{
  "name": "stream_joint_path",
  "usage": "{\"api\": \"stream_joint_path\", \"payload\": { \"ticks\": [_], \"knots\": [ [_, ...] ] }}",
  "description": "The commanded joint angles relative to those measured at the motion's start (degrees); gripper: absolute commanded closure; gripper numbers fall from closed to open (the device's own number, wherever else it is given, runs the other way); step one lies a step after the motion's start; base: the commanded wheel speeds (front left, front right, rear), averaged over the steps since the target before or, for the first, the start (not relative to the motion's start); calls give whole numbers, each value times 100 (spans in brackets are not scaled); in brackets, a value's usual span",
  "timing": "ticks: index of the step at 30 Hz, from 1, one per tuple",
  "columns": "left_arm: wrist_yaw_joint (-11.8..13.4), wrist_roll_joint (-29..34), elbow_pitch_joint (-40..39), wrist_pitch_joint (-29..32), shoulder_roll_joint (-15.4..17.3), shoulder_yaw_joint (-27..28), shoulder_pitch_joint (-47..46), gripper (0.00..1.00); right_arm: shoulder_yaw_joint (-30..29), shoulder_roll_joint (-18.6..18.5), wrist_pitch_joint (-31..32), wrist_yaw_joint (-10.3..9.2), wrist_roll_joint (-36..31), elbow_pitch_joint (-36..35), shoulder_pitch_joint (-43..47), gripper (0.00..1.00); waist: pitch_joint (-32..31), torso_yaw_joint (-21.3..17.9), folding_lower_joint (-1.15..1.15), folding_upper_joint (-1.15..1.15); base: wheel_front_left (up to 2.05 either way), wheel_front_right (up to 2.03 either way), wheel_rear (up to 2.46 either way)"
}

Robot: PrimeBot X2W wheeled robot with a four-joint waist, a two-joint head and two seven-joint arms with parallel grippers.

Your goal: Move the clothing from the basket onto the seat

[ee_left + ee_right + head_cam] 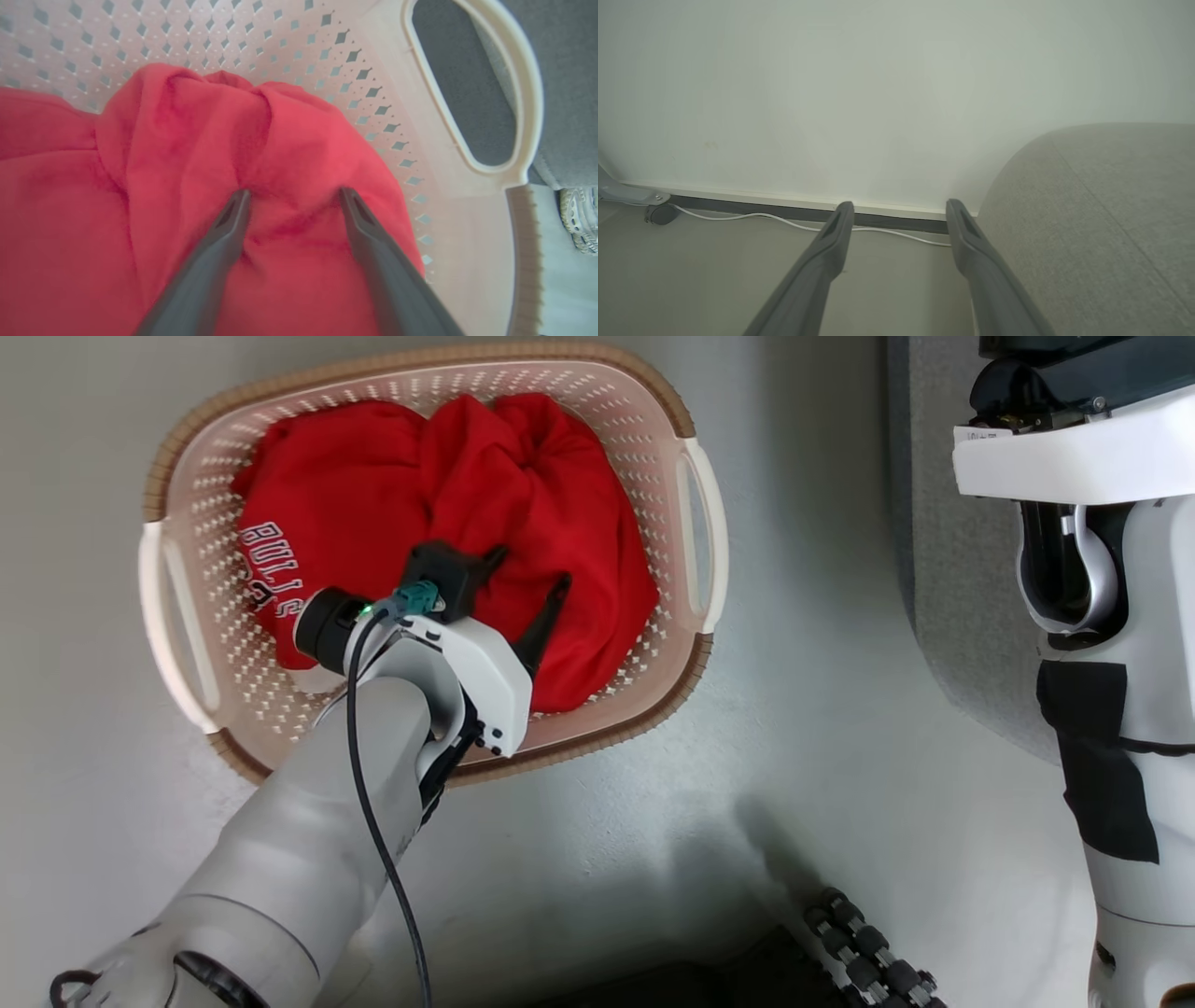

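On the floor (794,709), basket (215,644) holds the clothing (523,495), bunched. Left fingers (219,252) spread wide, tips on the red fabric, unclamped. Right fingers (822,261) spread, empty, beside the seat (1101,210).

Head view: "BULLS" was read in white outlined capitals on the red clothing (355,495). It stood on the fold lying toward the left side of the basket (187,476), with the letters running sideways in the frame. A 2nd row of white characters sat just beside that word. It was partly hidden, and I could not make it out. A small white label (980,433) on my white housing (1074,457) at upper right carried dark print too small to read.
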Motion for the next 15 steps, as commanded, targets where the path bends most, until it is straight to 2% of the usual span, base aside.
{"api": "stream_joint_path", "payload": {
  "ticks": [1,6,7,8,15],
  "knots": [
    [-41,-53,-17,-51,16,31,-46,0,22,75,-59,24,57,-186,215,0,85,-85,0,0,0,0,0],
    [-41,-225,118,-51,16,-200,-155,0,-9,122,-59,24,108,-183,300,0,119,-186,0,0,0,0,0],
    [-41,-263,140,-51,16,-244,-180,64,-17,130,-59,24,118,-178,316,0,115,-200,0,0,0,0,0],
    [-41,-293,160,-51,16,-274,-209,100,-29,137,-59,24,123,-175,333,0,109,-207,0,0,0,0,0],
    [-41,-406,144,-51,28,-248,-193,100,-131,156,-59,24,115,-88,422,0,-153,-105,0,0,0,0,0]
  ]
}}
